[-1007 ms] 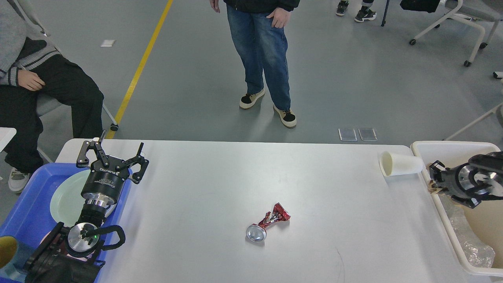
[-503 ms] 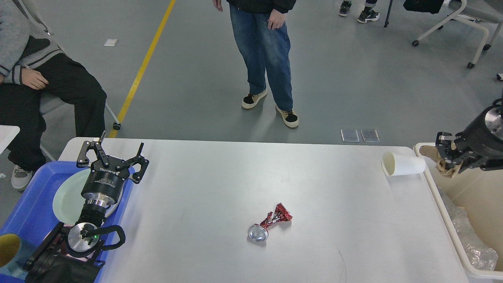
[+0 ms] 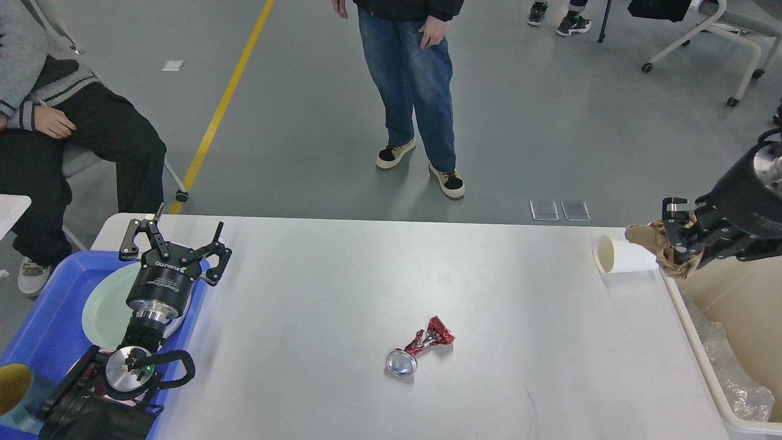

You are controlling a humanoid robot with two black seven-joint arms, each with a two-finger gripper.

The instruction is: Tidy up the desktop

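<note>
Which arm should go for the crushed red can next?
Left, probably. The left gripper is open and holds nothing, poised over the blue tray. The right gripper is shut on crumpled brown paper beside the white paper cup. The crushed can lies mid-desktop, somewhat nearer the left.

Bright, even overhead light fills the room, and nothing looks dim. The large white matte desktop (image 3: pixel 342 293) takes a soft, broad sheen across its middle without harsh glare. Shadows are faint and short: a small one sits close under the crushed red-and-silver drink can (image 3: pixel 418 349), whose round metal base catches a bright glint. The grey floor (image 3: pixel 550 122) shows a pale reflection near the standing person's shoes (image 3: pixel 421 171). Focus is sharp throughout; straight lines bend only slightly toward the frame's corners.
</note>
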